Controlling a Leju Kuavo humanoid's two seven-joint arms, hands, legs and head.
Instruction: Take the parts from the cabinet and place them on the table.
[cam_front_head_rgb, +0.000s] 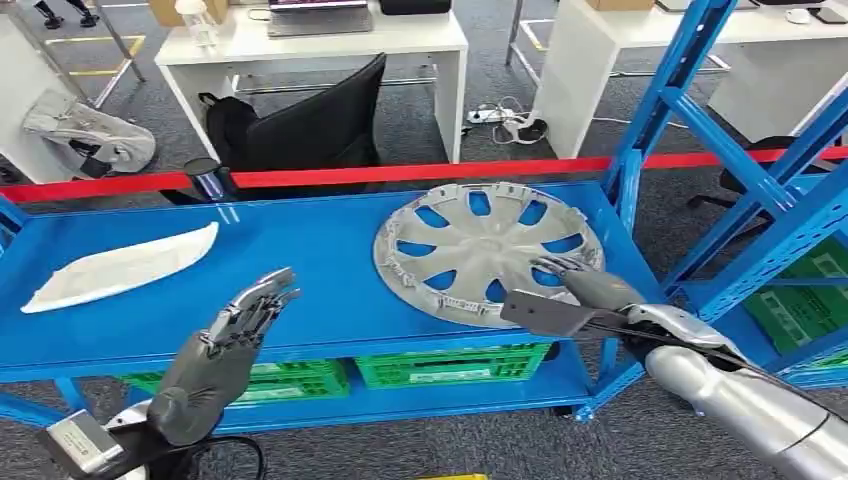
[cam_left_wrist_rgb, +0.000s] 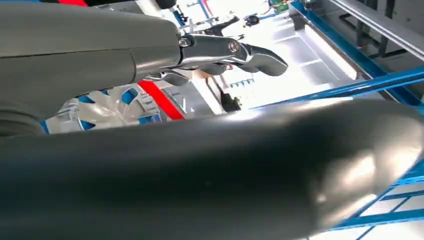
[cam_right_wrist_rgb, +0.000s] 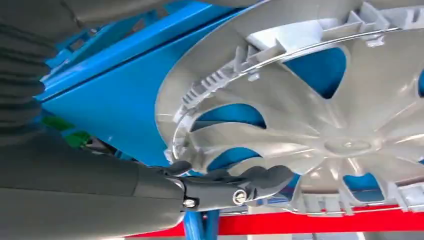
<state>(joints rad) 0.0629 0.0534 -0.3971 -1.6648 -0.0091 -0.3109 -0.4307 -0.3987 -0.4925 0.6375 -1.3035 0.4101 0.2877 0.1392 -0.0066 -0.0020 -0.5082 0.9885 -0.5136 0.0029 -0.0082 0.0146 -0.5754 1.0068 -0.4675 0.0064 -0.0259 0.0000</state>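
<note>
Under the right hand (cam_front_head_rgb: 578, 285), on the blue table (cam_front_head_rgb: 320, 250), lies a silver hubcap (cam_front_head_rgb: 480, 245), inner side up, ribs and clips showing. The right hand's fingers (cam_front_head_rgb: 556, 266) hover over the right part of the hubcap; the wrist camera's mount juts out flat toward the robot's left, just beside the rim. The right wrist view shows dark fingers (cam_right_wrist_rgb: 250, 180) nearly straight in front of the hubcap's (cam_right_wrist_rgb: 320, 115) edge, not gripping it.

Left hand (cam_front_head_rgb: 235, 335) raised over the near edge of the table, well apart from the hubcap. Fingers straight and slightly spread, palm empty. In the left wrist view a finger (cam_left_wrist_rgb: 235, 52) is stretched out, nothing in it.

Beyond the left hand, toward the table's far left end, a flat white part (cam_front_head_rgb: 120, 268) lies on the surface. Green crates (cam_front_head_rgb: 450, 365) sit on the shelf below the tabletop. A red barrier tape (cam_front_head_rgb: 400, 172) runs behind the table. To the right of the right hand stands a blue rack (cam_front_head_rgb: 740, 180).
</note>
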